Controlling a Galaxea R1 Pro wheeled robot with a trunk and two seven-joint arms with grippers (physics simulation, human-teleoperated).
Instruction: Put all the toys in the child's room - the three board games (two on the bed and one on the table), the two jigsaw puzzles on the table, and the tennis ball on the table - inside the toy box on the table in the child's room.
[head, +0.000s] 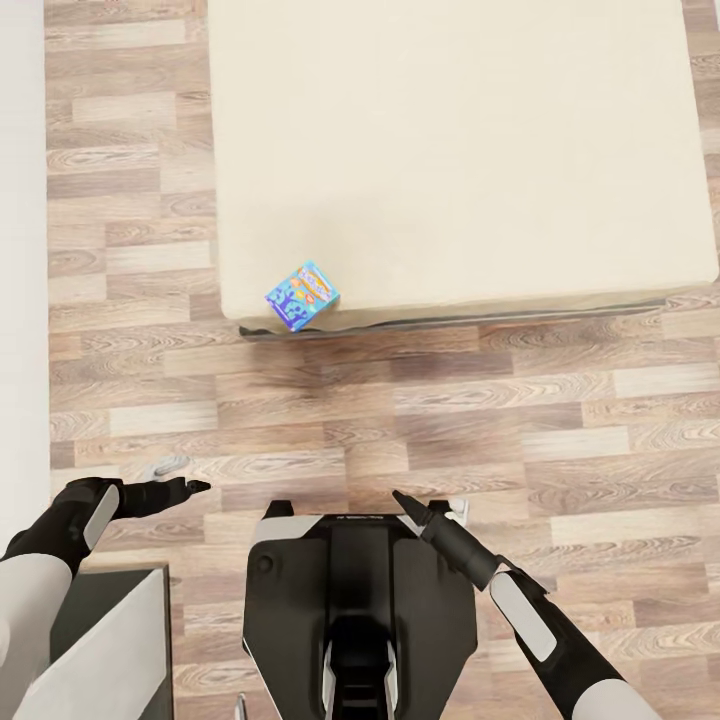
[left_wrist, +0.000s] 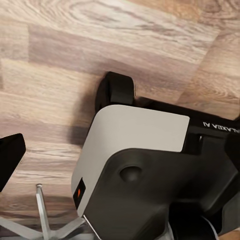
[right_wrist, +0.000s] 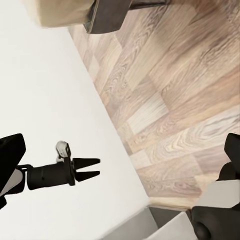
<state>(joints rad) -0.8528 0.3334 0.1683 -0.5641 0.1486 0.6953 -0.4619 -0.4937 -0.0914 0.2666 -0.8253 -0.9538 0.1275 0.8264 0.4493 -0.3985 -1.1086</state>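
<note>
A small blue board game (head: 302, 295) lies on the bed (head: 450, 150), close to the near left corner of its beige mattress. Both arms hang low over the wood floor in front of my base, well short of the bed. My left gripper (head: 198, 487) points toward the right; the right wrist view shows that left gripper (right_wrist: 95, 168) with a gap between its two fingers and nothing in it. My right gripper (head: 398, 496) points toward the bed, and its fingers (right_wrist: 11, 152) stand wide apart at the picture's sides, holding nothing.
Plank floor (head: 450, 420) stretches between my black and white base (head: 355, 600) and the bed. A white wall (head: 20, 250) runs along the left. A dark grey piece of furniture (head: 110, 640) stands under my left arm.
</note>
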